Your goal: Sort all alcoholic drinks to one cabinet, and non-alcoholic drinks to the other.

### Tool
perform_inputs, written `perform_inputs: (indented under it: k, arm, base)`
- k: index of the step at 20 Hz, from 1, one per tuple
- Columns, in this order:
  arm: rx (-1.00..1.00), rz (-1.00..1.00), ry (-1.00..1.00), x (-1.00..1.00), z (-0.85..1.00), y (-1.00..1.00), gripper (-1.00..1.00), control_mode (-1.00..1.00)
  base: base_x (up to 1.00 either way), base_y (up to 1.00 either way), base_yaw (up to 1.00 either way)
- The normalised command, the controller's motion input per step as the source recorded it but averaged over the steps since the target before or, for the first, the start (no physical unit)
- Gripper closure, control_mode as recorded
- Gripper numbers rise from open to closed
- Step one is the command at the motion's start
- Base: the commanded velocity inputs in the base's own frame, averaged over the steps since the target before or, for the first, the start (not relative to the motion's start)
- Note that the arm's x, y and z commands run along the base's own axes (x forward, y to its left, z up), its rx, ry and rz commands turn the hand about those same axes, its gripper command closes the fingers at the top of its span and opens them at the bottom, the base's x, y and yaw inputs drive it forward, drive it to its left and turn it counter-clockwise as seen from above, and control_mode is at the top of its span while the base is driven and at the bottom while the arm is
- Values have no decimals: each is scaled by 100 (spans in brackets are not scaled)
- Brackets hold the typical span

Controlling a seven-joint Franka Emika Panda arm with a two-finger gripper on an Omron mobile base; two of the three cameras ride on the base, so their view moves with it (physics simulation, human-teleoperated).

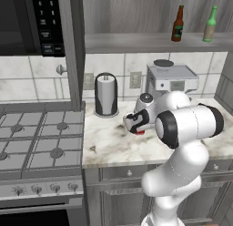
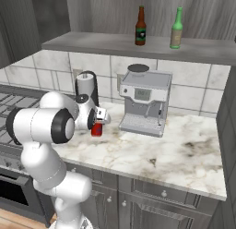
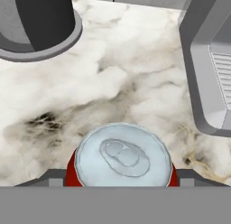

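Note:
A short red soda can point(image 3: 122, 155) with a silver top stands on the marble counter point(image 2: 175, 149), between the paper towel holder and the coffee machine. My gripper point(image 3: 119, 175) reaches down over it, a finger pressed against each red side; the can point(image 2: 96, 129) shows just below the hand point(image 2: 97, 117) and as a red sliver point(image 1: 140, 132) from the left. On the grey shelf floor of the open wall cabinet point(image 1: 136, 42) stand the dark brown beer bottle point(image 1: 177, 24) and, to its right, the green one point(image 1: 210, 24). From the right these are the brown bottle point(image 2: 140, 27) and green bottle point(image 2: 176, 23).
A grey coffee machine point(image 2: 144, 103) stands right of the can, a dark paper towel holder point(image 1: 106, 95) left of it. The cabinet's open door point(image 1: 73, 47) hangs edge-on above the counter's left end. A gas stove point(image 1: 36, 138) lies further left, under a microwave point(image 1: 27, 20).

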Motion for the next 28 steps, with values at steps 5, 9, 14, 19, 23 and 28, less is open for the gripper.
perform_inputs:
  k: [5,9,14,19,23,28]
  arm:
    - [0,0,-10,-13,6,0,100,-100]
    - [0,0,-9,-24,29,0,100,-100]
    - [0,0,-4,-29,45,0,100,-100]
    - [0,1,0,-29,61,0,100,-100]
    - [0,1,0,-28,59,0,100,-100]
    - [0,0,0,-35,44,0,100,-100]
  base:
    - [0,0,0]
    - [0,0,0]
    - [0,0,0]
    - [0,0,0]
    - [0,0,0]
    - [0,0,0]
